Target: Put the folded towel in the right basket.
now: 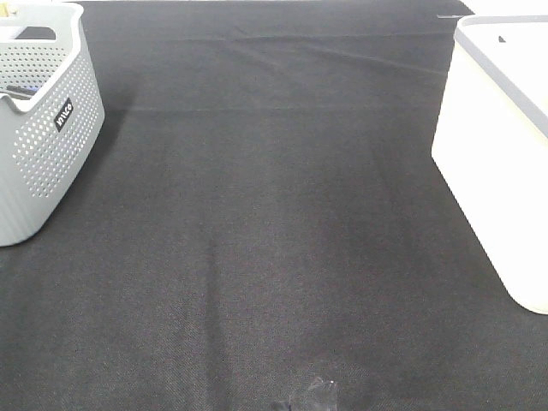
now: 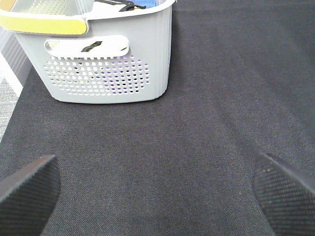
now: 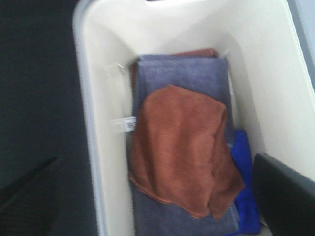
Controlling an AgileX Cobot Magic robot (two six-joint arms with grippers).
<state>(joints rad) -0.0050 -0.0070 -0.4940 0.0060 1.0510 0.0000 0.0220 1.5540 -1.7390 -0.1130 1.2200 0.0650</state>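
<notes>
The right basket (image 1: 497, 145) is white and stands at the right edge of the exterior high view; its inside is hidden there. In the right wrist view the basket (image 3: 93, 123) holds a rust-brown folded towel (image 3: 182, 147) lying on a purple-grey towel (image 3: 182, 73), with a blue towel (image 3: 244, 187) beside them. My right gripper (image 3: 157, 196) hovers above the basket, open and empty, one finger (image 3: 285, 196) over the basket, the other over the mat. My left gripper (image 2: 157, 191) is open and empty, well above the black mat, facing the grey basket (image 2: 103, 59).
A grey perforated basket (image 1: 38, 111) with items inside stands at the back left. A black mat (image 1: 274, 223) covers the table. A small dark object (image 1: 310, 396) lies at the mat's front edge. Neither arm shows in the exterior high view.
</notes>
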